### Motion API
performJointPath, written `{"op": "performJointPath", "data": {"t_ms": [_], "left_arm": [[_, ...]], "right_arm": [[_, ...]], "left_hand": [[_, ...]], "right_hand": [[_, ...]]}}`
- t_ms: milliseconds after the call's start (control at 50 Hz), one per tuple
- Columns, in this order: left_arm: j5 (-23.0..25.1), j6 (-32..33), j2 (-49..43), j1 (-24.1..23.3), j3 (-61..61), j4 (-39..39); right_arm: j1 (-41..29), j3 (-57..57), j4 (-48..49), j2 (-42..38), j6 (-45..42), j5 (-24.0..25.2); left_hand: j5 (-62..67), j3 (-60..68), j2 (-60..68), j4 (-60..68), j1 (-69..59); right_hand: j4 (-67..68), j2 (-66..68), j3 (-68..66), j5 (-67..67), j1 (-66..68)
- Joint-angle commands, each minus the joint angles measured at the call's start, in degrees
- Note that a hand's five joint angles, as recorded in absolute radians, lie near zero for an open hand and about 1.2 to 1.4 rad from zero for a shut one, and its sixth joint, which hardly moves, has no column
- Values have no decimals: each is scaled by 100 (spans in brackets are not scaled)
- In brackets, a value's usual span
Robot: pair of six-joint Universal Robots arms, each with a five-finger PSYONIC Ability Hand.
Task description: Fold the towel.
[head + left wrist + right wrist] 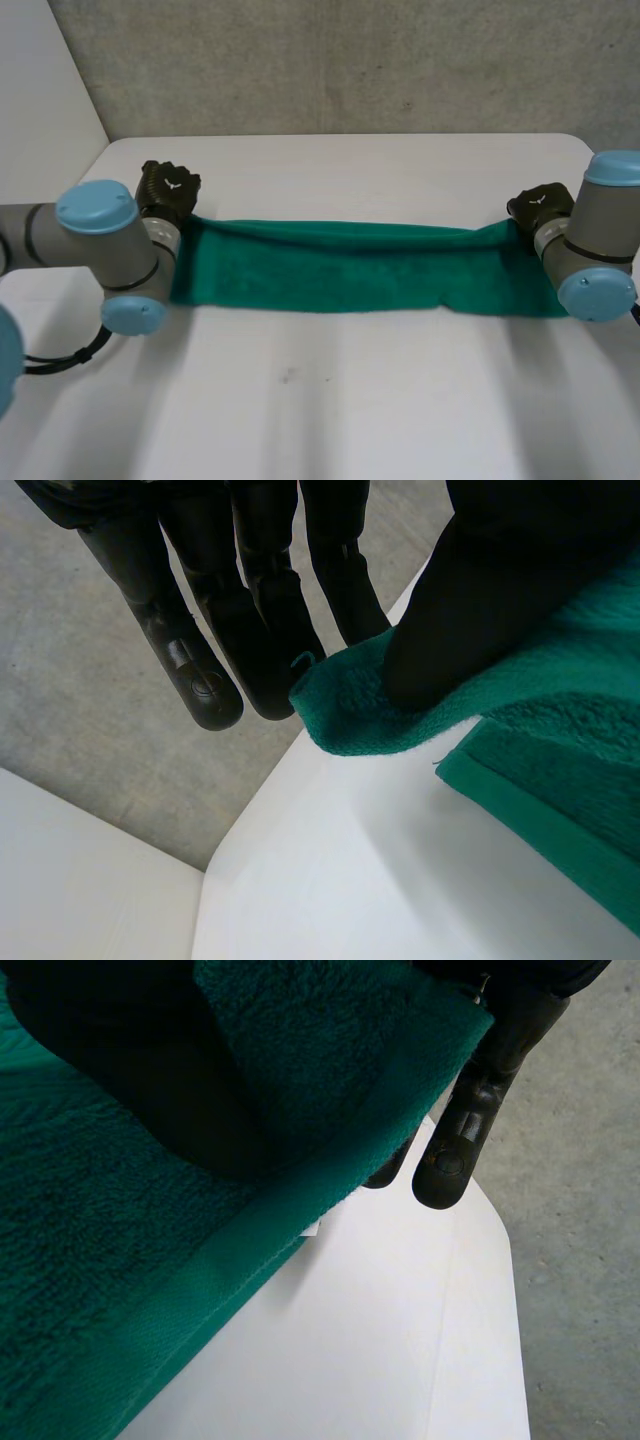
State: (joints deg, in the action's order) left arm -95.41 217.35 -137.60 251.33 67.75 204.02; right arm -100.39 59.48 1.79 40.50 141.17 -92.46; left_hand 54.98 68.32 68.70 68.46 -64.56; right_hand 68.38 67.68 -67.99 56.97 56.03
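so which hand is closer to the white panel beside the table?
Left. The left hand pinches the far corner of the towel nearest the white panel; the right hand pinches the far corner at the opposite end.

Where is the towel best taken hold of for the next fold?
At the two far corners of the towel, one from each short end: it lies as a long strip, and the left hand and right hand pinch those corners.
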Motion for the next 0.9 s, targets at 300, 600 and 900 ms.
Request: {"op": "performJointPath", "data": {"t_ms": [300,600,900], "left_arm": [[198,61,-1024,-172,-720,999],[313,26,495,-401,598,1975],[330,-315,1955,-383,2400,1414]], "right_arm": [[-24,-1202,-12,-895,-1,-562],[133,-431,-56,1045,1264,-449],[766,2057,-786,2111,1317,1098]], "left_hand": [[-951,-1285,-1323,-1299,909],[-5477,-5811,-5848,-5824,5435],[-5359,-5693,-5731,-5706,5317]], "right_hand": [[-5594,-5524,5555,-5453,-4359],[-5838,-5768,5799,-5697,-4603],[-4619,-4549,4580,-4478,-3384]]}}
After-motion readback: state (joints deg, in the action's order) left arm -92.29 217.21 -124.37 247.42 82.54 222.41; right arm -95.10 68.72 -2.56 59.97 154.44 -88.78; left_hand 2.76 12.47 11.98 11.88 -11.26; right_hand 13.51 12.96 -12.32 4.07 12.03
